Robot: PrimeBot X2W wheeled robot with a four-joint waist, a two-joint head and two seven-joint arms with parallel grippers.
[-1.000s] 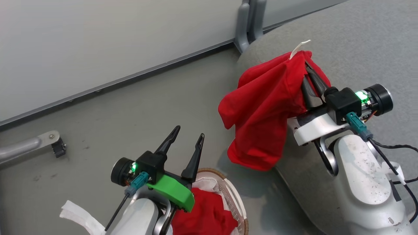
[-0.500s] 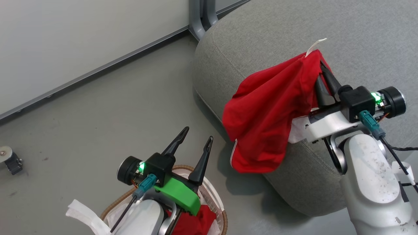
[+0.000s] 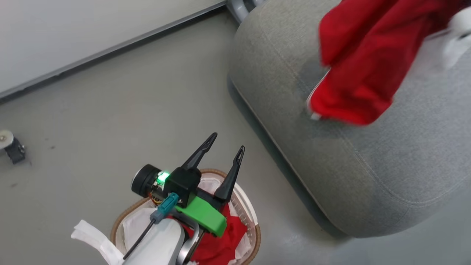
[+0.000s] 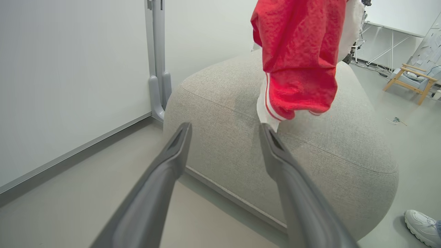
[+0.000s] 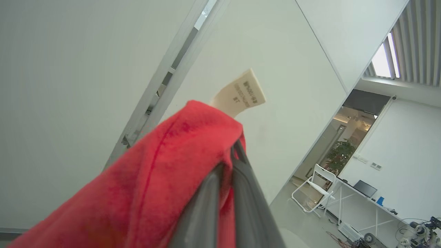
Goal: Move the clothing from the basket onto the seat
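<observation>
A red shirt (image 3: 360, 62) with a white striped cuff hangs over the grey seat (image 3: 331, 165), its lower end just above the cushion. My right gripper (image 5: 231, 155) is shut on the shirt's top fold (image 5: 165, 172), beside a white label (image 5: 241, 93). From the left wrist the same shirt (image 4: 299, 51) dangles over the seat (image 4: 224, 93). My left gripper (image 3: 228, 142) stands open and holds nothing, above the basket (image 3: 254, 228). More red clothing (image 3: 220, 246) lies inside the basket on its white liner. The open left fingers (image 4: 224, 129) point toward the seat.
Grey floor lies between the basket and the seat. A white wall with a grey baseboard (image 3: 110, 48) runs along the back, with a grey post (image 4: 158, 69) by the seat's corner. A caster (image 3: 9, 145) sits at far left. A person's shoe (image 4: 422, 224) and a wooden chair (image 4: 411, 81) are beyond the seat.
The head camera has shifted. My right arm has lifted the red shirt higher and farther over the seat. The left gripper stays open above the basket.
</observation>
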